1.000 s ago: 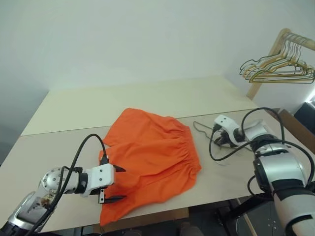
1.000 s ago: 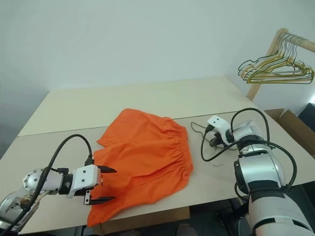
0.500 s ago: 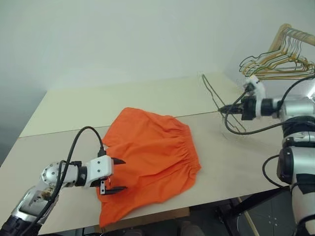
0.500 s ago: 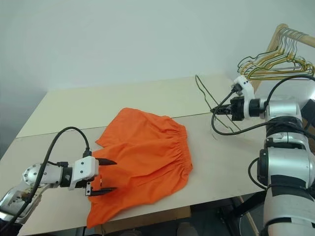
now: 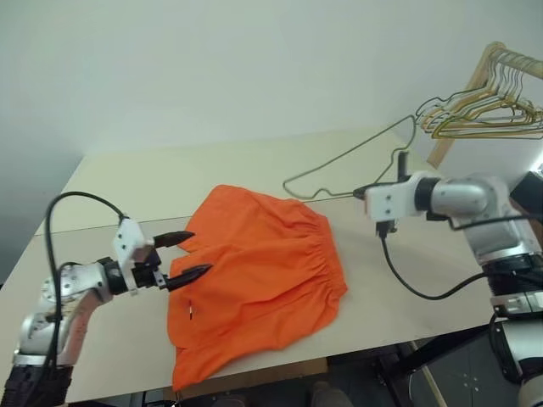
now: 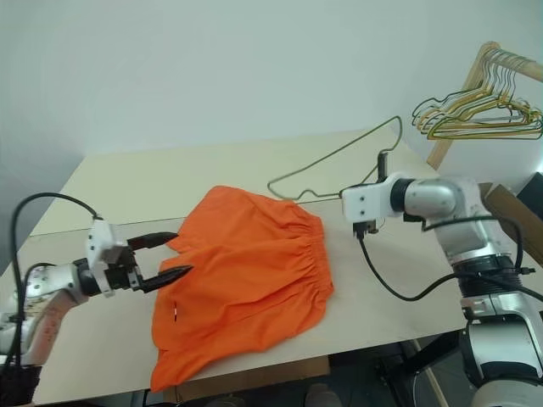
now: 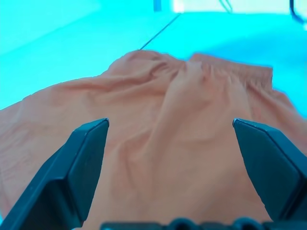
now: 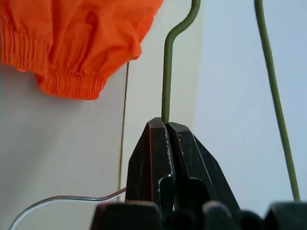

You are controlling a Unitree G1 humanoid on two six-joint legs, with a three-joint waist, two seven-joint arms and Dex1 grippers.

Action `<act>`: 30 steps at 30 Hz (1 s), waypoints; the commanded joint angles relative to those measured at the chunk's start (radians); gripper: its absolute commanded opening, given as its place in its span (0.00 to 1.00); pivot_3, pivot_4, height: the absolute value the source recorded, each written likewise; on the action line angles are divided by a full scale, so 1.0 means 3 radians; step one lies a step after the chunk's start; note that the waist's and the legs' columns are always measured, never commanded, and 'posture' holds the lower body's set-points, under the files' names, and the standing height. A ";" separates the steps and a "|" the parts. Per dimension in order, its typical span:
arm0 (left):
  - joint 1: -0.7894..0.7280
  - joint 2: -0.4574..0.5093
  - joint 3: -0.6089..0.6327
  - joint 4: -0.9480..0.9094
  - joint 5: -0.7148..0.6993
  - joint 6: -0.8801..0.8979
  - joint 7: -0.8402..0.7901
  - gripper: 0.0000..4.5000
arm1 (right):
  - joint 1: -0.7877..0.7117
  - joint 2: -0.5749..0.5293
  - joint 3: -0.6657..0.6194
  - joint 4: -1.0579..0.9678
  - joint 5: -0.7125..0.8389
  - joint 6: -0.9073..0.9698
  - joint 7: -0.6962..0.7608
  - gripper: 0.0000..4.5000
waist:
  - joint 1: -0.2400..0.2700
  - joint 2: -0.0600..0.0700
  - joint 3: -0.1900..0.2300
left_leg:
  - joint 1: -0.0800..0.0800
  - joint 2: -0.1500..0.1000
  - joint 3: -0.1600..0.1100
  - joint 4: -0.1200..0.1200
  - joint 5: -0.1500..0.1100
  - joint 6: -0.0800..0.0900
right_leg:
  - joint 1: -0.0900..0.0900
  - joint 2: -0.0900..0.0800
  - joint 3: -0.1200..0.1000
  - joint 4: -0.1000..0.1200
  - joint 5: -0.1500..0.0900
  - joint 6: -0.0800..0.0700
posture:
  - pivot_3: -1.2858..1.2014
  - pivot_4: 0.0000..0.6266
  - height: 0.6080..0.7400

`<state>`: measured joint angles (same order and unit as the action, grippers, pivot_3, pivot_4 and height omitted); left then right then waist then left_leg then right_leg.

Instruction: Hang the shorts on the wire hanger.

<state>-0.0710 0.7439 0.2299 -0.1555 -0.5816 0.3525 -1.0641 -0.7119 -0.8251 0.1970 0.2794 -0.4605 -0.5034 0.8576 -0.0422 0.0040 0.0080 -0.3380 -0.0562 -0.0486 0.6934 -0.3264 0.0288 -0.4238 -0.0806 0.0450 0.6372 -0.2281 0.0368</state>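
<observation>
The orange shorts lie flat in the middle of the table, with the gathered waistband toward the right. My left gripper hovers open at their left edge, its fingers wide apart over the fabric and nothing gripped between them. To the right of the shorts, above the table, my right gripper is shut on the thin green wire hanger. The hanger is held in the air, stretching left above the waistband corner, with one shoulder up at the back.
A bunch of gold and green hangers hangs on a wooden rack at the back right. The cream table has a seam across its middle and its front edge lies just below the shorts. A cardboard box stands beyond the right edge.
My right gripper has lifted the hanger off the table and rolled, so it now hangs in the air toward the shorts. My left gripper rose from the front hem to the left edge.
</observation>
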 commanded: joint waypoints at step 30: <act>-0.2539 -0.1271 -0.0445 0.0407 -0.0651 0.1729 0.1251 1.00 | -0.0916 -0.0223 0.0796 -0.0491 -0.2273 -0.2295 -0.2216 0.01 | -0.0267 -0.0026 0.0008 | 0.0004 0.0002 0.0003 0.0007 0.0013 -0.0020 | 0.0011 0.0012 0.0015 -0.0013 0.0002 0.0003 | 0.48 0.00 1.00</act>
<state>-0.7869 0.3750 0.0879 -0.0269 -0.7937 0.8791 -0.7444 -0.9617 -0.8921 0.4523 0.1576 -1.1473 -1.1921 0.2057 -0.1222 -0.0040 0.0105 -0.3370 -0.0556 -0.0476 0.6956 -0.3226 0.0228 -0.4205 -0.0769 0.0496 0.6331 -0.2274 0.0378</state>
